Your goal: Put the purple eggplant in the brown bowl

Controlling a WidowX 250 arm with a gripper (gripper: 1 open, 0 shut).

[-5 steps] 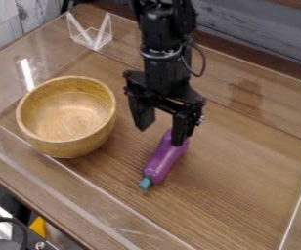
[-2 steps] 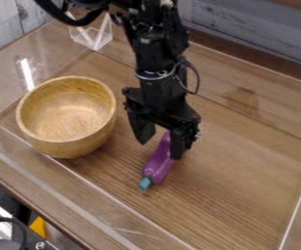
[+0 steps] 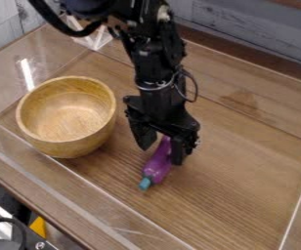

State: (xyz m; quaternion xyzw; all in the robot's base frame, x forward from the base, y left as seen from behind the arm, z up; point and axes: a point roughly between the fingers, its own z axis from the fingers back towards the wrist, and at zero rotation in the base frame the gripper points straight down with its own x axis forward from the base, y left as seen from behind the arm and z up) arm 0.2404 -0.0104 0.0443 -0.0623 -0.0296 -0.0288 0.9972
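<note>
The purple eggplant [image 3: 157,166] lies on the wooden table, its teal stem cap pointing toward the front edge. My gripper [image 3: 161,148] points straight down over its upper end, open, with one black finger on each side of the purple body. The upper end of the eggplant is hidden behind the fingers. To the left stands the brown bowl [image 3: 46,139], round, light wood, with nothing in it. The bowl is about a hand's width from the gripper.
Clear acrylic walls [image 3: 62,200] ring the table, a low one along the front edge. A clear plastic stand [image 3: 91,31] sits at the back left. A grey plank wall runs behind the table.
The gripper has come down onto the eggplant, its fingers now lower on either side of it. The eggplant and the bowl have not moved.
</note>
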